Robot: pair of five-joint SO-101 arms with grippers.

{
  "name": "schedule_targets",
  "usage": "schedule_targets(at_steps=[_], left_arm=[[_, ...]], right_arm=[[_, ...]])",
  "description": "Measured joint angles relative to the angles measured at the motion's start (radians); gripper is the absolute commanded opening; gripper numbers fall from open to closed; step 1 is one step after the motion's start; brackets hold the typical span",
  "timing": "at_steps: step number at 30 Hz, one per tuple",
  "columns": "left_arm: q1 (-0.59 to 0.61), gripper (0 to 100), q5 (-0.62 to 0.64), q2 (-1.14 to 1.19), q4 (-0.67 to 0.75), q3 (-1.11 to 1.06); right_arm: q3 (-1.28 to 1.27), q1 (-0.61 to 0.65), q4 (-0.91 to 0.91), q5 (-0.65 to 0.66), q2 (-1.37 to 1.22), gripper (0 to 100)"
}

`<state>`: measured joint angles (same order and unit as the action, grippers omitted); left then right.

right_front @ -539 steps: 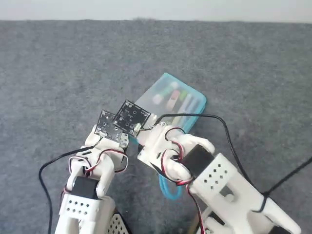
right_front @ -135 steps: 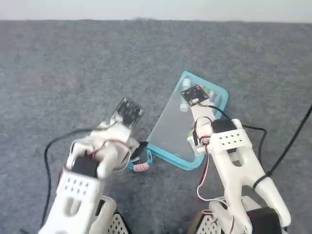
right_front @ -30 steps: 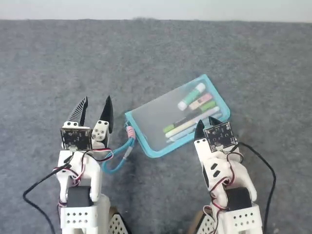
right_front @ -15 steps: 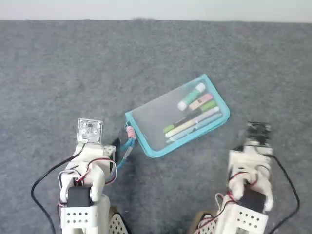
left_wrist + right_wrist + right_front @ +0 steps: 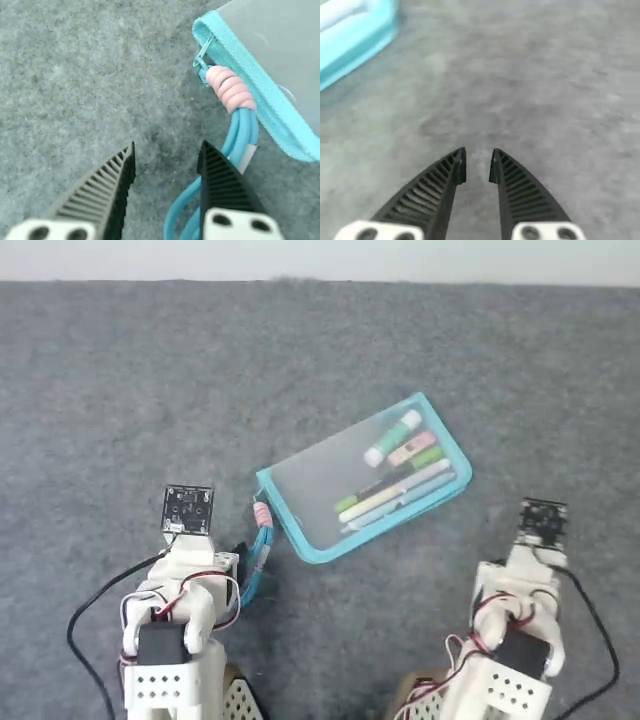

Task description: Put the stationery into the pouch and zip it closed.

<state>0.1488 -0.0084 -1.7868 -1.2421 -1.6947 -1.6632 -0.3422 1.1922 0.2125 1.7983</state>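
— What are you standing on?

— Grey felt-like cloth (image 5: pixel 120 370) covers the table. Nearest to me, at the lower left of the high view, my left gripper (image 5: pixel 167 146) hangs empty with its jaws wide apart. At the lower right, my right gripper (image 5: pixel 478 150) holds nothing, its jaws a narrow slit apart.

— What could go wrong?

— The looped turquoise cord (image 5: pixel 240 135) lies just beside one of my left fingers. I judge that a careless move could hook it, dragging the pouch or tugging the zip open.

— Where is the pouch?

— It lies mid-frame, tilted: a flat translucent pouch with turquoise trim (image 5: pixel 310 480), with coloured pens and markers (image 5: pixel 395 475) inside. A pink coiled bead (image 5: pixel 231 90) sits by the small turquoise zip pull (image 5: pixel 202 55) at the pouch's left corner, so it looks zipped shut.

— Is anything in the way?

— Only that cord by my left jaws. Farthest off, a pale wall strip (image 5: pixel 320 258) runs along the top edge.
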Motion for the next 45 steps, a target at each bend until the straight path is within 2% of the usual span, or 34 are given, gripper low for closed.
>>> schedule_targets(at_steps=[4,8,45], left_arm=[[0.000,19,0.000,0.000,0.000,0.000],[0.000,19,0.000,0.000,0.000,0.000],[0.002,19,0.000,0.000,0.000,0.000]], right_arm=[[0.000,0.103,0.092,0.000,0.000,8.4],[0.000,0.146,0.104,0.000,0.000,8.4],[0.000,0.149,0.107,0.000,0.000,8.4]])
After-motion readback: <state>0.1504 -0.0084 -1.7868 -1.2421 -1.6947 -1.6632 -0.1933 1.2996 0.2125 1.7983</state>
